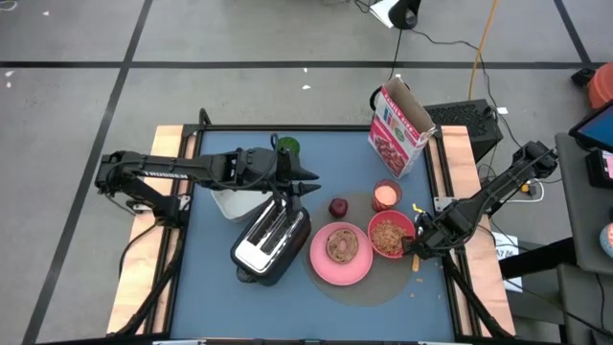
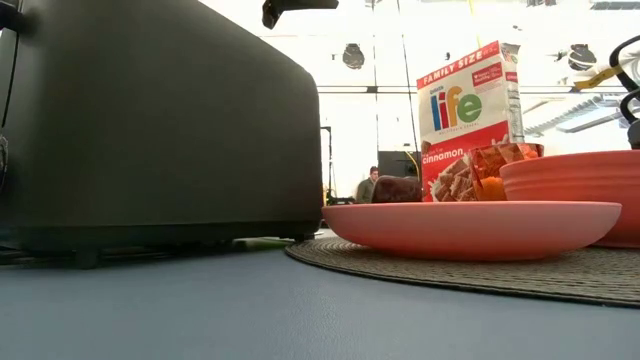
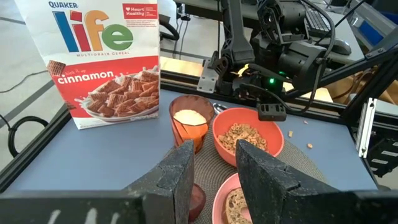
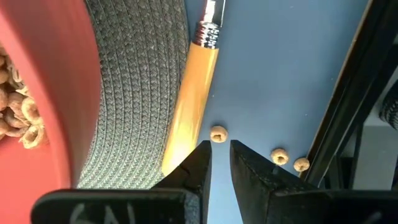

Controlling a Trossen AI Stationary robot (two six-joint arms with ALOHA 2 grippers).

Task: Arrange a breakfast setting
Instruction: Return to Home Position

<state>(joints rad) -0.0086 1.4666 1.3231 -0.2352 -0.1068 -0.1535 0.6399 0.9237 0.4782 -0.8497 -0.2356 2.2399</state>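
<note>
Dark fingers of the right gripper [image 4: 220, 155] stand slightly parted with nothing between them, low over the blue table [image 4: 273, 74] at its right edge. Just ahead of the tips lies the orange-handled spoon [image 4: 193, 106], flat on the table and hard against the rim of the woven placemat [image 4: 134, 93]. The red bowl [image 4: 43, 74] of cereal sits on that mat on the spoon's far side. A few stray cereal loops [image 4: 218, 133] lie loose near the fingertips.

The spoon's long axis runs along the mat's edge. Its handle end is nearest the gripper and the metal neck points away from it; the spoon's bowl is out of sight. I judge it light, stiff and smooth. Lying flat, it would be awkward to pinch, so the best hold is across the handle at mid-length, jaws square to the axis.

Farther out, the pink plate [image 1: 321, 264] carries the browned bread [image 1: 342, 244], with the dark red fruit [image 1: 338, 207] and the amber cup [image 1: 386, 195] beyond it on the mat. The setting looks complete. The left gripper [image 1: 308, 188] hangs above the toaster [image 1: 271, 240], its fingers spread and empty
</note>
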